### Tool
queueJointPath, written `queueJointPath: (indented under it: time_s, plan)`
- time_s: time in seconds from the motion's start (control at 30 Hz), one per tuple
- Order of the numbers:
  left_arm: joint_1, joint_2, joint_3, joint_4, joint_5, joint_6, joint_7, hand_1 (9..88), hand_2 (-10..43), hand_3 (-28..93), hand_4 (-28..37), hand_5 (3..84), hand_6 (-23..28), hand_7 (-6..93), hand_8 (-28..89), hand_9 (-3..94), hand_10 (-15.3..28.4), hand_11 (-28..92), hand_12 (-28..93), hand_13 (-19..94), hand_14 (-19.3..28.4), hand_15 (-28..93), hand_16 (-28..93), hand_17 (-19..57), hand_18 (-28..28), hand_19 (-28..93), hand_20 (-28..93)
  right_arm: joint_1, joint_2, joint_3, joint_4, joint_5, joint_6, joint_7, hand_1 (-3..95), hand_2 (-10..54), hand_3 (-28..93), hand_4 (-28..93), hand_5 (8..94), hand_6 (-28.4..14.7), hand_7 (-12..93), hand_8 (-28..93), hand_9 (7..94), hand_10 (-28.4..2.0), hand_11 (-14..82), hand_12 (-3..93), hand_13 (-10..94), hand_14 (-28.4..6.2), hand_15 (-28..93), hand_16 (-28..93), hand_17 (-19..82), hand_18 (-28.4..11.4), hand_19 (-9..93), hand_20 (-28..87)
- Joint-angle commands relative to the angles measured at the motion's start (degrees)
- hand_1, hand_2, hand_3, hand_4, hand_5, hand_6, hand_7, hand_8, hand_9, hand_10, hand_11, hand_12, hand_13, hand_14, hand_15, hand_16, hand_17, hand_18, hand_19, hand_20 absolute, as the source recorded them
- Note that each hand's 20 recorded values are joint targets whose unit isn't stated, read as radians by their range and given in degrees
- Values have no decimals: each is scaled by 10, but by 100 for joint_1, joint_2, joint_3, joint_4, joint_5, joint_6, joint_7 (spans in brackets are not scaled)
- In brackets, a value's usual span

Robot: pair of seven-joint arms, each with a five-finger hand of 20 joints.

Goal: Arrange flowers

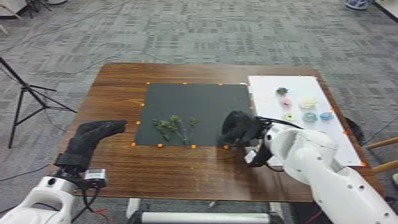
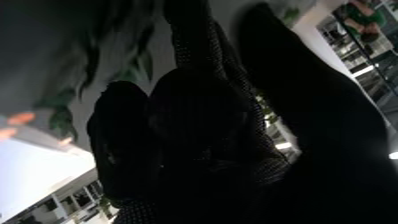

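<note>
- The sprigs lie on the dark mat, in its near part and left of its middle.
- My right robot hand is over the mat's near right part, so the sprigs are to its left, apart from it in the head view.
- Their long axes run mostly from the mat's far side toward its near edge, fanned a little; I judge a sideways reach would cross them rather than follow them.
- My left robot hand is just off the mat's left edge, over the tabletop, its fingers loosely straight. It looks nearer the leftmost sprig; my right looks nearer the rightmost one.
- I cannot tell whether my right robot hand is wide, narrow or holding something; blurred leaves show beside its glove in the wrist view.
- The blooms sit on the white sheet right of the mat, so pairing one with a sprig would, I judge, mean working across the mat's right edge.
</note>
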Motion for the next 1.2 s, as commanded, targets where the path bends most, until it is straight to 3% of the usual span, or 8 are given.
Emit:
queueJointPath:
  time_s: [0.03, 0.13, 0.2, 0.33, 0.73, 0.87, 1.2]
  plan:
    - [-12, -73, 11, 4, 16, -62, -8, 251, -3, 669, -252, 576, -9, 138, -93, 529, 146, 187, 116, 399, 174, 134, 15, 37, 131, 103, 169, -8, -83, 437, -242, 541, -265, -72, 385, -95, 601, -71, 576, -57, 227, -24, 726, -173, 211, 248, 933, -28, 558, 357, 698, -80, 932, 524]
    - [-18, -69, 21, 5, 26, -65, -7, 252, -3, 668, -251, 577, -10, 139, -94, 530, 146, 187, 115, 399, 174, 135, 15, 37, 131, 102, 169, -39, -161, 675, -237, 1136, -442, 117, 346, -95, 580, -63, 559, -49, 223, -25, 719, -177, 203, 248, 930, -33, 560, 360, 692, -87, 932, 535]
    - [-4, -66, 17, 0, 19, -65, -15, 252, -4, 669, -251, 578, -10, 139, -94, 530, 145, 187, 115, 400, 173, 135, 15, 37, 131, 102, 169, -92, -110, 717, -234, 996, -233, 46, 305, -95, 573, -55, 552, -50, 215, -24, 714, -185, 194, 248, 926, -38, 558, 361, 683, -98, 932, 540]
    - [-9, -56, 22, 8, 9, -48, -30, 253, -4, 669, -251, 579, -12, 139, -94, 530, 145, 188, 115, 400, 173, 135, 14, 37, 131, 102, 169, -138, 30, 757, -126, 1006, 73, 143, 198, -49, 572, -60, 648, -78, 204, -15, 726, -201, 176, 246, 917, -51, 562, 358, 672, -115, 932, 558]
    - [24, -70, -13, 3, 3, -81, -45, 253, -4, 668, -250, 580, -11, 138, -93, 530, 145, 188, 115, 400, 172, 134, 15, 37, 130, 102, 169, -416, 329, 752, 313, 876, 240, 368, 179, -13, 583, -74, 714, -80, 218, -9, 781, -200, 167, 228, 929, -56, 560, 348, 678, -124, 932, 566]
    - [54, -85, -23, -4, -51, -43, -57, 252, -4, 668, -250, 579, -11, 137, -93, 530, 145, 187, 115, 401, 172, 135, 15, 37, 131, 102, 169, -346, 244, 666, 527, 825, 302, 324, 173, -2, 574, -79, 739, -76, 250, -6, 795, -201, 161, 221, 934, -54, 556, 346, 680, -125, 932, 563]
    - [-18, -96, 42, 23, -27, -75, -50, 250, -4, 669, -251, 579, -10, 137, -93, 530, 146, 187, 115, 401, 172, 134, 14, 37, 131, 102, 169, -24, -222, 329, 843, 796, 309, 111, 170, 6, 573, -85, 723, -70, 225, -16, 778, -192, 135, 209, 937, -56, 556, 349, 680, -134, 932, 575]
